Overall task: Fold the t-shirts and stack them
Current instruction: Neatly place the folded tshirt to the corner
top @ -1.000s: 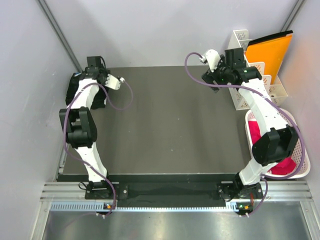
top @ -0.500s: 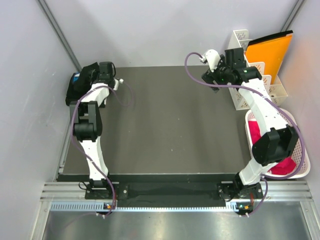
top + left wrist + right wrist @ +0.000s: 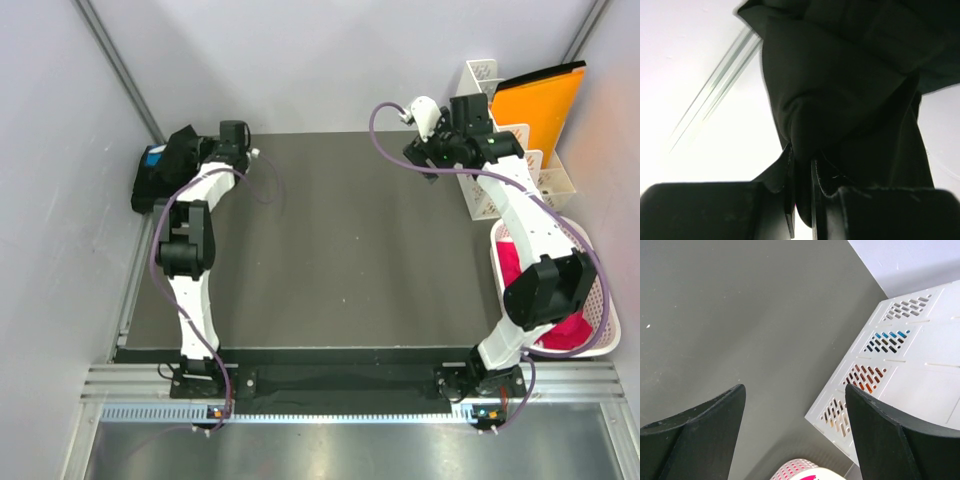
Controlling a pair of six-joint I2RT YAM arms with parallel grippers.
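Left gripper [image 3: 801,167] turned; black t-shirt [image 3: 840,95] fold pinched between fingers [image 3: 715,210].

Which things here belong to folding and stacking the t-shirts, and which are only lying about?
Belong to the job:
- black t-shirt bundle, pinched in the left tool
- right tool, open and holding nothing

Lying about:
- white rack
- orange folder standing in the rack
- white basket
- pink cloth inside the basket

Nothing legible anywhere; the blue print on the soft black cloth t-shirts [image 3: 158,172] is too small to read
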